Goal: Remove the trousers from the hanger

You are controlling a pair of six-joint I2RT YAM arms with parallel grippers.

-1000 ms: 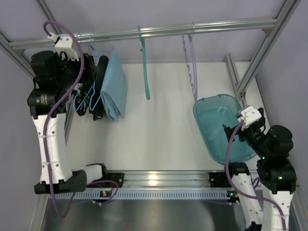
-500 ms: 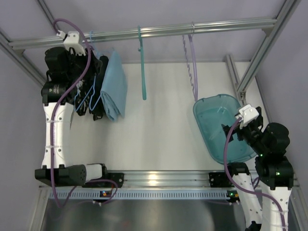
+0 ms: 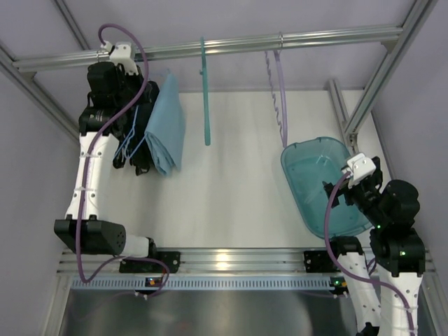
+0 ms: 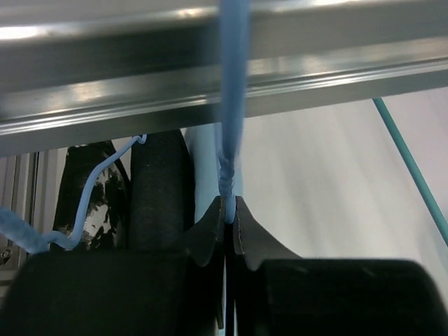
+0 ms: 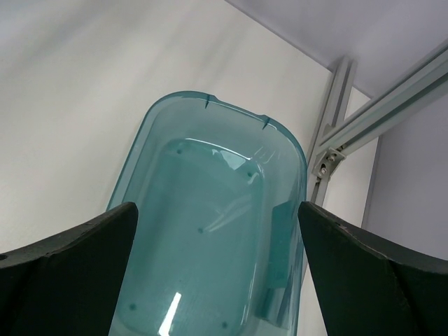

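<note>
Sky-blue trousers (image 3: 166, 126) hang at upper left of the top view, draped on the hanger (image 4: 233, 105), just right of a black garment (image 3: 145, 133).

Since a second ago:
- The left gripper (image 4: 227, 210) has moved down and rightward to the rail (image 3: 231, 45). It has gone from spread to pinched on the hanger's twisted neck, just under the hook.
- The lower end of the teal hanger (image 3: 206, 98) has swung slightly left.
- The right gripper (image 5: 217, 206) is unchanged: fingers fully spread, holding nothing, above the teal basin (image 3: 294, 150) at lower right.

White table (image 3: 231, 196); aluminium frame (image 3: 381, 77); pale lilac walls (image 3: 21, 175).

The trousers' long axis runs from the rail down the picture, folded end lowest. The hanger neck stands vertical in the wrist view, hook over the rail.
</note>
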